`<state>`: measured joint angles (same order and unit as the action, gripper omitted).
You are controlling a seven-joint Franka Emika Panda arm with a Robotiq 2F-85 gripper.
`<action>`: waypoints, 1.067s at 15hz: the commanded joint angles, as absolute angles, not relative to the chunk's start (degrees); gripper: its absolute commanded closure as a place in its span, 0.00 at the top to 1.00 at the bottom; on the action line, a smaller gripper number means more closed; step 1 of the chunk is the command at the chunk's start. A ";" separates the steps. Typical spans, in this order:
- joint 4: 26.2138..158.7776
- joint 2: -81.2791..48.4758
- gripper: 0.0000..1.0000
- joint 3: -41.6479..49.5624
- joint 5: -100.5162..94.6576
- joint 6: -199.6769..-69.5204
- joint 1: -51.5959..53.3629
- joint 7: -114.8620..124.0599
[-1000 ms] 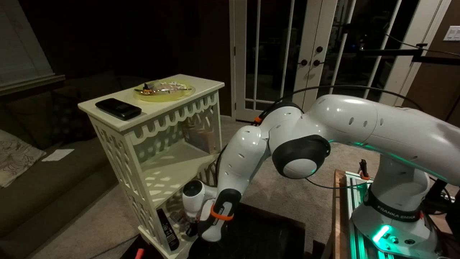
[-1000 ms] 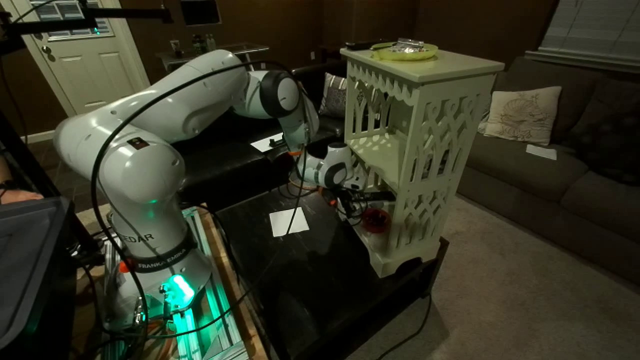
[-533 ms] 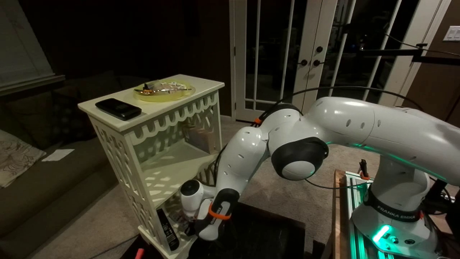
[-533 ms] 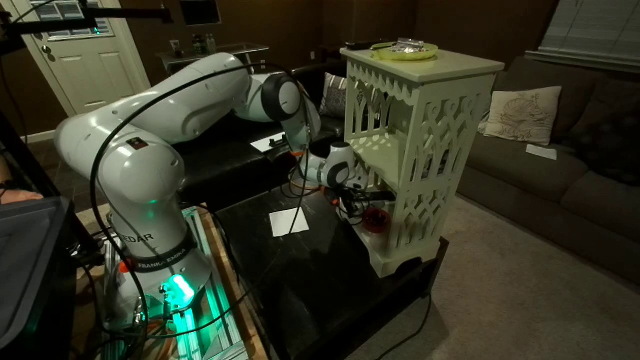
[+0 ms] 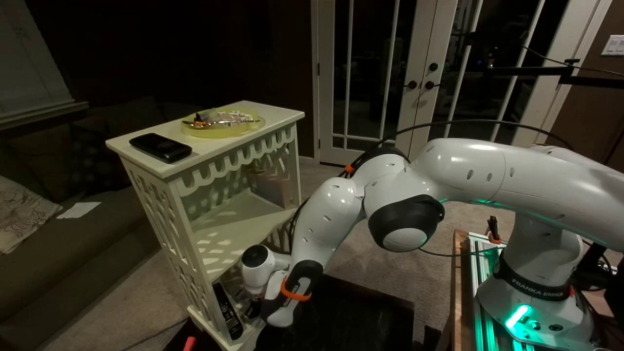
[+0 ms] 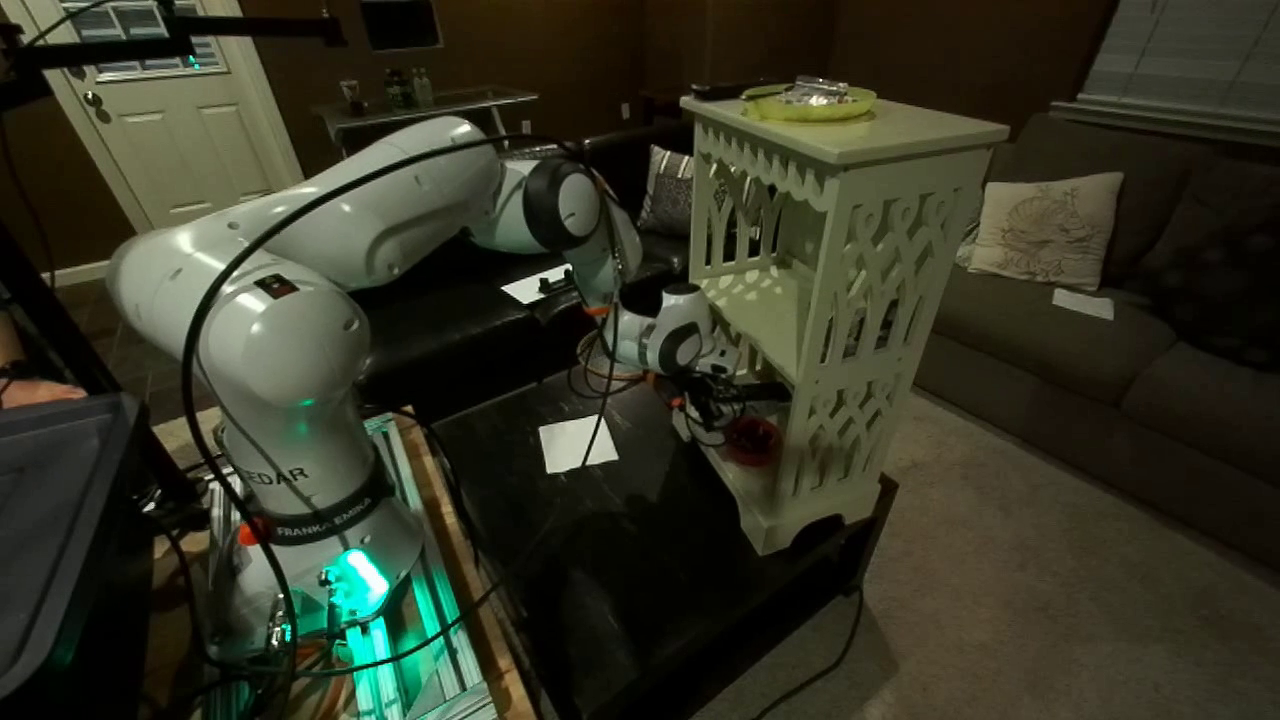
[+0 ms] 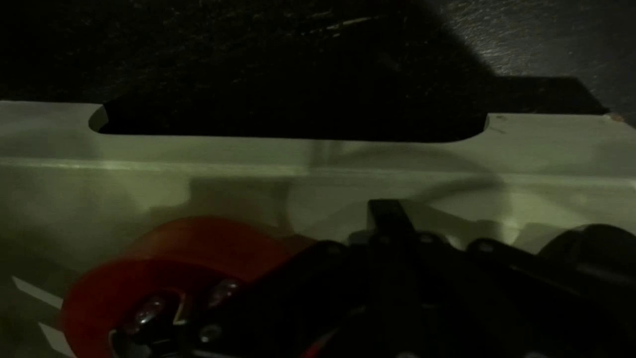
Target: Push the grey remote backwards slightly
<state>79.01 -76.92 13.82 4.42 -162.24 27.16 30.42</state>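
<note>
"The gripper [image 7: 390, 214] — how does it stand?"

"Dark, at the lower middle of the wrist view, its tips drawn together, with nothing that I can see held between them."

"And the rest, largest first?"

"The white arm [image 5: 468, 170] spans the right side in an exterior view. The pale cabinet [image 5: 234, 224] stands left of centre, a yellow plate [image 5: 224, 132] on its top. In the wrist view a red container [image 7: 198, 243] shows at lower left."

"Now the remote [image 5: 228, 314]?"

"In an exterior view, at the bottom, left of centre: inside the cabinet's lowest compartment, just beside the side wall."

"Its look?"

"Long, narrow, nearly black in this light, rounded at its lower end — with small pale buttons along the face. Whether the gripper touches it, I cannot tell."
</note>
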 commanded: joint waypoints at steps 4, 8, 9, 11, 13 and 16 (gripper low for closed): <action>75.50 -80.13 0.00 17.31 3.77 -163.93 29.62 34.19; 78.70 -77.12 0.00 12.92 3.59 -161.21 27.72 29.78; 80.94 -75.74 0.00 12.59 3.60 -161.36 28.01 29.29; 87.10 -72.14 0.00 12.53 4.36 -162.91 29.13 28.64; 92.78 -69.16 0.00 12.52 4.02 -163.89 30.39 29.67; 100.43 -64.96 0.00 11.63 4.10 -164.64 31.46 29.38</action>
<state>89.40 -71.87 12.72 4.39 -162.88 30.11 29.84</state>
